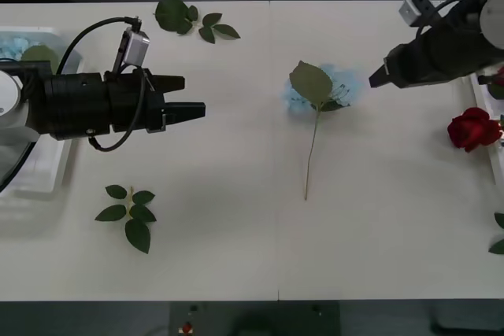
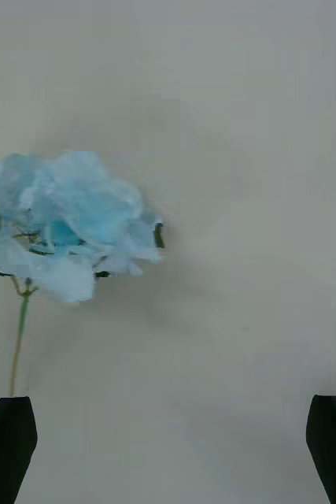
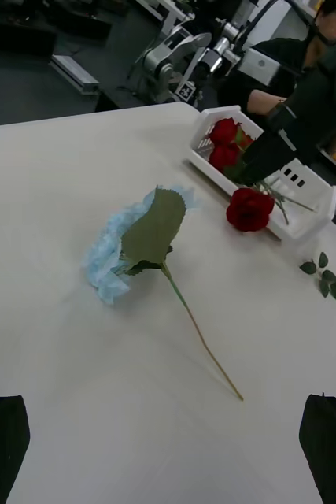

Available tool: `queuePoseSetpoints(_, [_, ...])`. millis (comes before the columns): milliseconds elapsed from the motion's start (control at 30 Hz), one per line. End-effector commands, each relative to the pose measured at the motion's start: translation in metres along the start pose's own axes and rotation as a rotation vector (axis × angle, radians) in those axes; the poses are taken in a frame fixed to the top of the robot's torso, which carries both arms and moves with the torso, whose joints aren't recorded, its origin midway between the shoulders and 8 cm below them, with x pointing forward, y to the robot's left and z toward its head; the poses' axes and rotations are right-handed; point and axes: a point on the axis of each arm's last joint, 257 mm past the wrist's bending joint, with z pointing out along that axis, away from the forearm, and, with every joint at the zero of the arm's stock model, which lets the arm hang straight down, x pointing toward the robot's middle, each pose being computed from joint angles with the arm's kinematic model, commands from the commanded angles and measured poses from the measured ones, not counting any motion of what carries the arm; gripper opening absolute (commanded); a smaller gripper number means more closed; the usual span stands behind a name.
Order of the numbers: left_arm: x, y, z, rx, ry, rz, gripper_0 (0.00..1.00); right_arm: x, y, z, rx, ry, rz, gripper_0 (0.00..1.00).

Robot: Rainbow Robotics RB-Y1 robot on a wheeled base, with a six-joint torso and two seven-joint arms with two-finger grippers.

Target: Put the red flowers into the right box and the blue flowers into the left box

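On the white tabletop (image 1: 236,131), one blue flower (image 1: 323,88) lies mid-table, unsorted. The right gripper (image 1: 375,78) hangs just beside its head, jaws apart, seemingly poised to grasp; the left gripper (image 1: 193,108), jaws apart, waits by the left box (image 1: 63,155).

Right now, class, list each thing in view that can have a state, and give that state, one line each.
Blue flower: lying on the table, leaf up, in no box.
Left box: holds a blue flower.
Right box: holds red flowers.
Red flower: head hanging over the right box's rim.
Left gripper: open, holding nothing.
Right gripper: open, beside the blue flower, holding nothing.
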Motion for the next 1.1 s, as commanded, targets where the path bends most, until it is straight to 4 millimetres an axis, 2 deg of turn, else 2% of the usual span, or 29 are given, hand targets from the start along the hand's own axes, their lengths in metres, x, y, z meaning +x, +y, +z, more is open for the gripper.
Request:
queuePoseSetpoints(33, [-0.018, -0.006, 0.0, 0.009, -0.035, -0.015, 1.0, -0.007, 0.04, 0.012, -0.028, -0.019, 0.049, 1.0])
queuePoseSetpoints(133, [-0.017, -0.006, 0.0, 0.009, -0.035, -0.016, 1.0, -0.007, 0.061, 0.023, -0.031, -0.019, 0.054, 1.0])
queuePoseSetpoints(300, [-0.016, -0.006, 0.0, 0.008, -0.033, -0.017, 1.0, 0.002, 0.079, 0.039, -0.009, 0.017, 0.035, 1.0])
queuePoseSetpoints(533, [-0.011, -0.005, -0.001, 0.004, -0.028, -0.024, 1.0, 0.016, 0.078, 0.06, 0.046, 0.074, 0.048, 1.0])
queuePoseSetpoints(800, [-0.007, -0.005, -0.002, 0.003, -0.026, -0.027, 1.0, 0.038, 0.068, 0.097, 0.113, 0.121, 0.091, 1.0])
queuePoseSetpoints(1100, [-0.006, -0.005, -0.002, 0.004, -0.026, -0.026, 1.0, 0.048, 0.072, 0.118, 0.148, 0.122, 0.082, 1.0])
